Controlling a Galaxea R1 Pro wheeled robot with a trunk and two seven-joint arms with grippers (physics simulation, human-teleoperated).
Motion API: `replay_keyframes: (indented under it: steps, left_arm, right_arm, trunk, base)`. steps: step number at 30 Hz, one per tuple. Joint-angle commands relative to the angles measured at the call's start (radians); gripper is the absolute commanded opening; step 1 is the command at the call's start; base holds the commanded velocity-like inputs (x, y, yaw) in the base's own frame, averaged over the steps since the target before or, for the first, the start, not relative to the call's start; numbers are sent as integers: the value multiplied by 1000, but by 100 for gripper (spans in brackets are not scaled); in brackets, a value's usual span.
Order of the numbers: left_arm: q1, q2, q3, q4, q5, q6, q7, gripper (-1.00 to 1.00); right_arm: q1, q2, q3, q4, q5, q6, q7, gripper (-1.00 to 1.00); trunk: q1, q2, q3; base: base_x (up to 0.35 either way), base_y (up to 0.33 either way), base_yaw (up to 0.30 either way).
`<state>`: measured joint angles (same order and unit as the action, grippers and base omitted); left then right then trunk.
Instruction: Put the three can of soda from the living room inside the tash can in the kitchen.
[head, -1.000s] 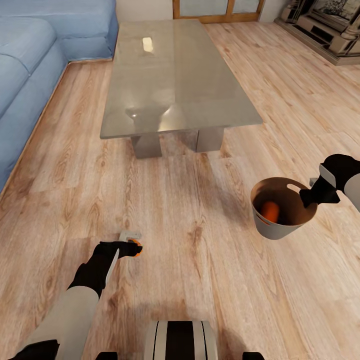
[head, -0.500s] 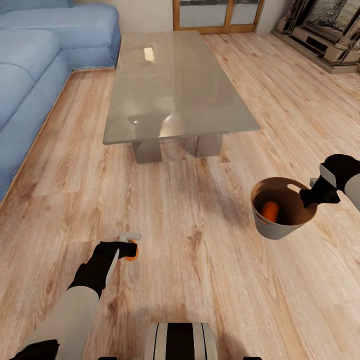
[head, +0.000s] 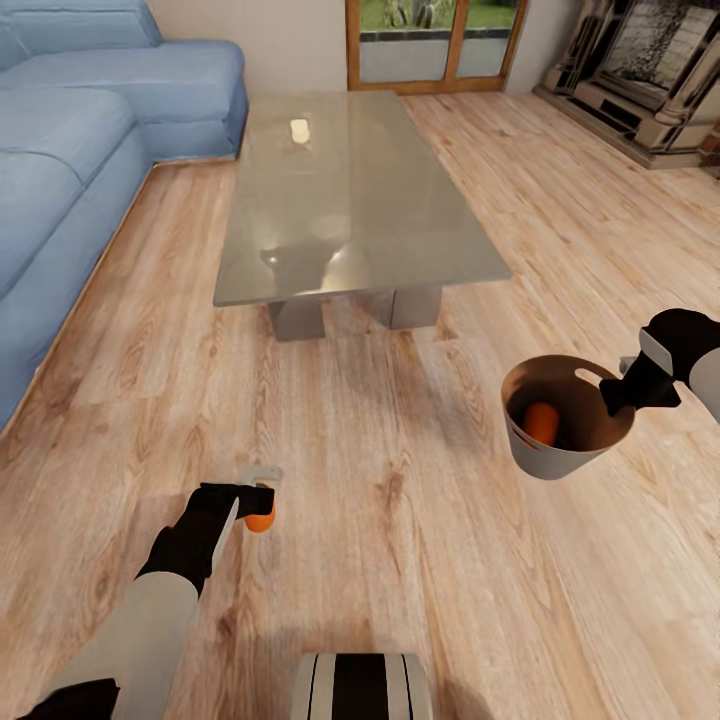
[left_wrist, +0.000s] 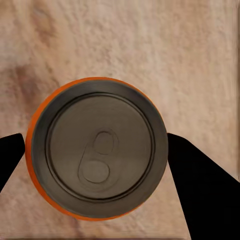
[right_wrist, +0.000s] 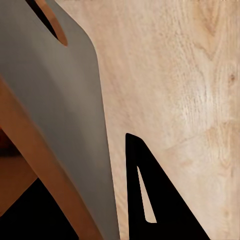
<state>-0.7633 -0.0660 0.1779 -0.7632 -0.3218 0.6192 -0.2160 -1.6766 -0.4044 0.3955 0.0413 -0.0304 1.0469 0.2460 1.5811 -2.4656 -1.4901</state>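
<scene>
One can (head: 260, 519) stands upright, long axis vertical, clamped between the left gripper (head: 262, 492) fingers above the floor (head: 400, 560) at near left, while the bin (head: 560, 455), hung by its rim from the closed right gripper (head: 612, 397), lies well apart to the right with another can (head: 541, 423) inside.

A light wood floor (head: 420, 520), a blue sofa (head: 70, 170) on the left, a glass coffee table (head: 350, 190) in the middle, glass doors (head: 435, 45) far, a fireplace (head: 650, 75) far right.
</scene>
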Motion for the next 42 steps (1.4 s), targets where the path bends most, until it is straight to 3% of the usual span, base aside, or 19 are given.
replay_keyframes:
  steps: [1,8,12,13,16,17,20,22,23,24,25,27,28,29,32,35,39,42]
  left_arm:
    - [0,0,0,0,0,2,-1,-100]
    - [0,1,0,-1,0,23,-4,-100]
    - [1,5,0,-10,3,70,-13,-100]
    - [1,8,-1,-12,4,94,-42,-100]
    - [-12,22,-7,-16,4,151,-176,-100]
    - [-40,47,-7,-18,3,196,-251,-100]
    - [-108,93,-8,-17,2,235,-372,-100]
    - [-169,117,-9,-14,-3,253,-571,-100]
    - [-181,122,-9,-15,-4,255,-613,-100]
    - [-226,153,-9,-14,-6,260,-726,-100]
    - [-244,167,-8,-11,-6,261,-760,-100]
    - [-308,216,-9,-5,-6,270,-924,-100]
    - [-321,223,-10,-5,-6,272,-970,-100]
    - [-345,235,-15,-9,-7,275,-1055,-100]
    - [-409,249,-38,-13,-9,288,-1185,-100]
    - [-488,253,-128,-18,-8,351,-1321,-100]
    - [-540,241,-172,-20,-8,395,-1355,-100]
    - [-572,187,-243,-22,-8,426,-1355,-100]
  right_arm:
    - [0,0,-1,0,-3,0,1,-100]
    - [1,2,-1,0,-3,0,1,-100]
    - [4,3,-1,0,-3,0,1,-100]
    - [6,4,-1,0,-3,0,1,-100]
    - [8,8,-3,-1,-5,0,1,-100]
    - [13,21,-4,-1,-8,0,1,-100]
    - [17,51,-7,-1,-11,0,2,-100]
    - [22,86,-8,-1,-14,0,2,-100]
    - [22,92,-8,-1,-14,0,2,-100]
    - [24,109,-9,-1,-15,0,2,-100]
    - [25,116,-9,-1,-16,0,2,-100]
    - [37,142,-11,-2,-17,0,2,-100]
    - [42,148,-11,-2,-17,0,2,-100]
    - [51,158,-11,-2,-17,0,3,-100]
    - [79,170,-13,-9,-18,0,3,-100]
    - [119,194,-14,-14,-19,0,4,-100]
    - [146,228,-14,-16,-19,0,3,-100]
    - [172,276,-15,-18,-19,0,3,-100]
  trunk:
    - [-4,7,3]
    - [-31,56,25]
    - [-46,84,38]
    - [-50,91,41]
    - [-61,112,50]
    - [-65,119,53]
    - [-77,140,63]
    - [-84,154,69]
    - [-88,161,72]
    - [-92,168,75]
    - [-96,175,78]
    - [-104,189,85]
    - [-107,196,88]
    - [-111,203,91]
    - [-123,224,100]
    - [-134,245,110]
    - [-150,273,122]
    - [-161,294,132]
  base:
    - [0,0,0]
    - [0,0,0]
    - [0,0,0]
    - [0,0,0]
    - [0,0,0]
    - [0,0,0]
    - [0,0,0]
    - [0,0,0]
    - [0,0,0]
    - [0,0,0]
    - [0,0,0]
    - [0,0,0]
    - [0,0,0]
    - [0,0,0]
    - [0,0,0]
    - [0,0,0]
    - [0,0,0]
    - [0,0,0]
